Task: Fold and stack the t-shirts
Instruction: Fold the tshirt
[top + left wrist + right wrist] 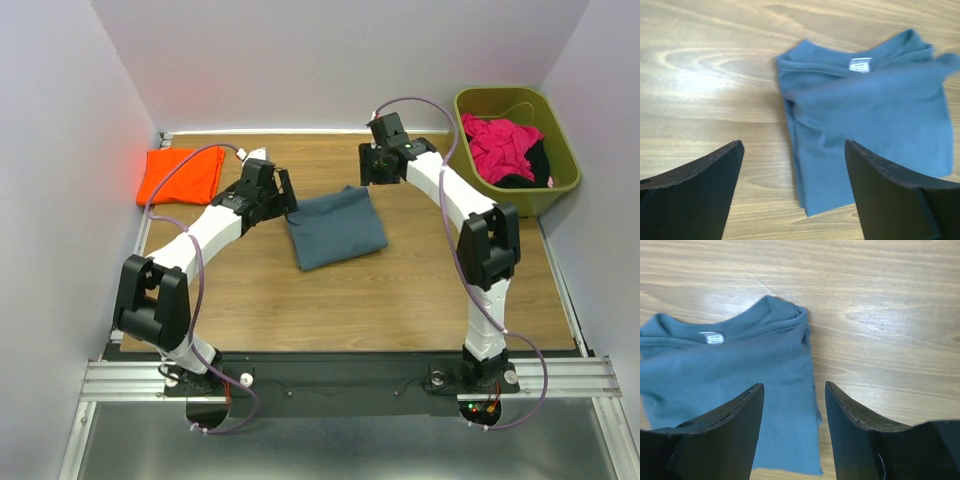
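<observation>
Blue-grey shirt [336, 228] is lying folded at the centre of the top frame on the wood table [400, 300], its collar tag facing up, while the orange shirt [181, 175] is sitting folded in the upper left corner, well apart from it. I am seeing my left gripper [792, 145] hovering by the blue-grey shirt's left edge with jaws spread wide and gripping nothing. My right gripper [794, 385] is hanging near its upper right corner, jaws parted and likewise empty, and pink and black clothes [500, 145] are lying in the olive bin [535, 200] at upper right.
</observation>
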Controlling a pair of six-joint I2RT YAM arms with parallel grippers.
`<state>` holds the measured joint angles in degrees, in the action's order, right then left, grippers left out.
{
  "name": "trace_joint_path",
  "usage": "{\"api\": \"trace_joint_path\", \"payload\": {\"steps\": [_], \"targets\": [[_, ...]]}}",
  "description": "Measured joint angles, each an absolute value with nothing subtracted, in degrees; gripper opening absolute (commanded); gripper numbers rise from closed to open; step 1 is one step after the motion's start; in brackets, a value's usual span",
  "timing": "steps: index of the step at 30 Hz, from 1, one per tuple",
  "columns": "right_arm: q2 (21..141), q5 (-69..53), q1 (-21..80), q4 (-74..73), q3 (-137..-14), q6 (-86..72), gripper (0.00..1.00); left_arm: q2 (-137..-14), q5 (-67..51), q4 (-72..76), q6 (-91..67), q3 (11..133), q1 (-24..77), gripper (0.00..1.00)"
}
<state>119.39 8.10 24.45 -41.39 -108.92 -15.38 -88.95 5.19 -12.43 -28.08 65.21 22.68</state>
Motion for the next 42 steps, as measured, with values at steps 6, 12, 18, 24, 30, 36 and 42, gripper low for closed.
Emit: {"api": "trace_joint_path", "payload": {"steps": [6, 12, 18, 24, 30, 36, 42], "targets": [[114.43, 7.25, 24.32, -38.46, -103.92, -12.93, 0.57, -89.1, 5.1, -11.33, -26.52, 64.99, 25.63, 0.89], [114.89, 2.87, 22.61, -37.43, -100.92, -10.98, 0.55, -92.9, 6.79, -9.19, -24.4, 65.28, 26.96, 0.77], [117.99, -4.4, 20.93, -35.14, -102.63, -9.5, 0.52, -102.67, 6.9, -8.78, -23.18, 71.72, 26.55, 0.54], [125.32, -9.54, 20.73, -34.09, -106.72, -8.8, 0.49, -111.09, 7.57, -8.56, -26.52, 75.79, 24.05, 0.44], [130.85, -12.03, 20.73, -34.04, -110.28, -8.82, 0.47, -113.54, 6.44, -8.32, -29.34, 76.25, 19.75, 0.53], [131.02, -13.98, 20.73, -33.43, -112.22, -10.13, 0.49, -113.03, 4.29, -8.82, -29.85, 76.58, 19.51, 0.82], [128.75, -19.11, 20.71, -30.35, -112.25, -13.1, 0.51, -103.15, 2.42, -8.58, -31.29, 74.98, 20.45, 0.72]]}}
